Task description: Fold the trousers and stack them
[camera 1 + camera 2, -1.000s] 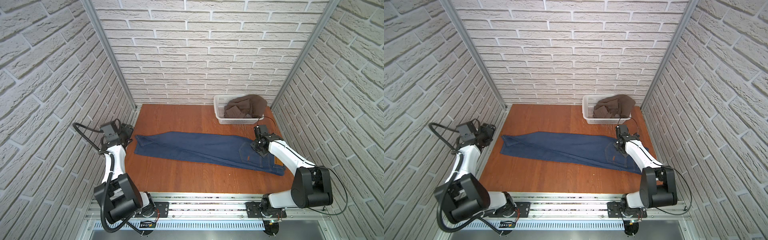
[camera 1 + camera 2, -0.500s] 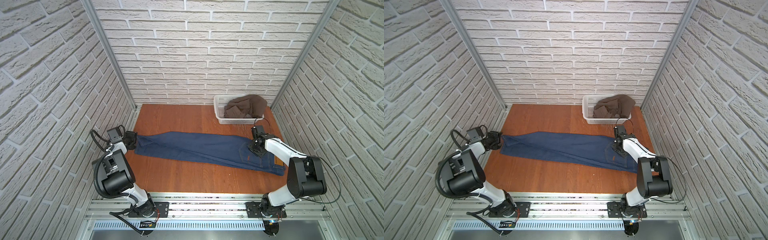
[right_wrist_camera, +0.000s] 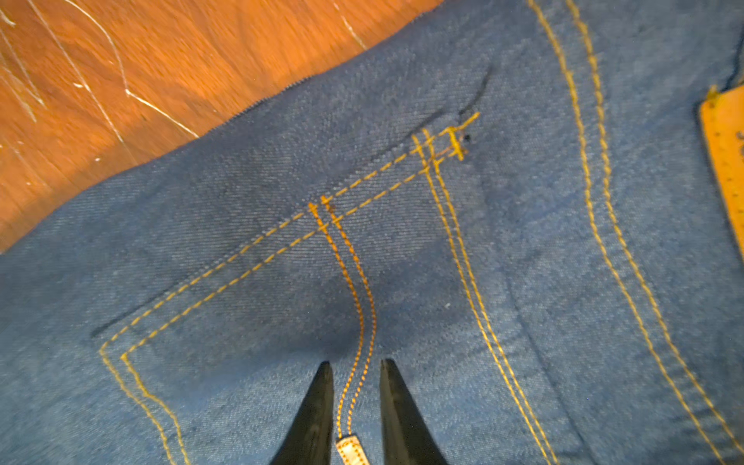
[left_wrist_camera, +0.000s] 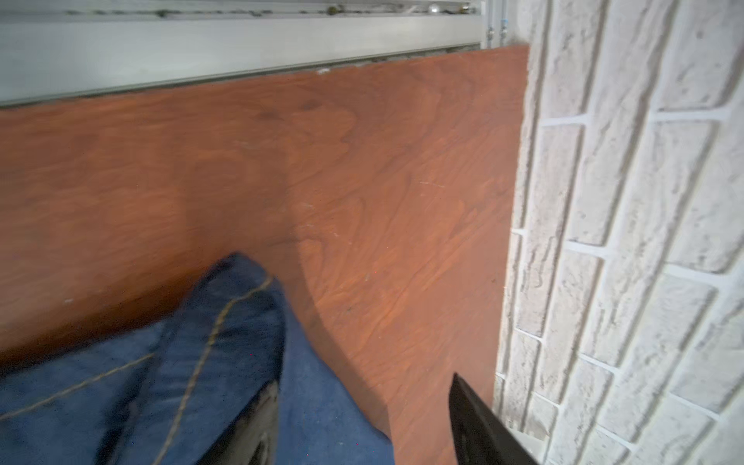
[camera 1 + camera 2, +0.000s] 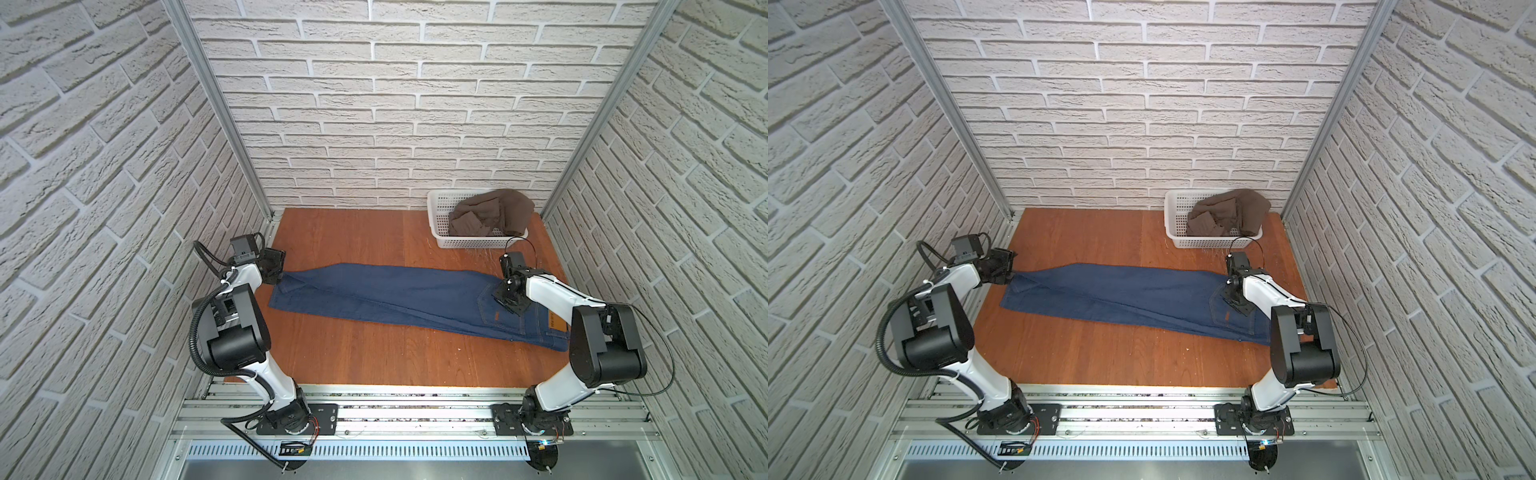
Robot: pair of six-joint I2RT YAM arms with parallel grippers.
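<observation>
1. Denim hem [image 4: 233, 322] of the trousers [image 5: 395, 297] sits at 9 o'clock on the bench [image 5: 353, 365]. The left fingers [image 4: 471, 426] are spread wide there and grip nothing. One lies against the hem, and its partner stands clear over bare wood beside the wall [image 4: 624, 241]. I judge they are lined up to take that hem for the fold.
2. Both legs lie flat, apparently one over the other, in a long band slanting from 9 o'clock toward 4 o'clock. A straight lay like this suits folding end to end. No crosswise fold is made yet, so the task looks early.
3. At 3 o'clock is the waist end, where the right fingers [image 3: 316, 414] have their tips down on the back pocket [image 3: 282, 290]. They are drawn nearly together and grip nothing, with the pocket's double seam lying flat between them. So the waist is not held against a pull at the hem. The tan patch [image 5: 552, 321] lies just past them, toward 4 o'clock.
4. At 1 o'clock a white basket [image 5: 436, 226] holds brown cloth [image 5: 494, 212]. It is near the right fingers and does not touch the trousers.
</observation>
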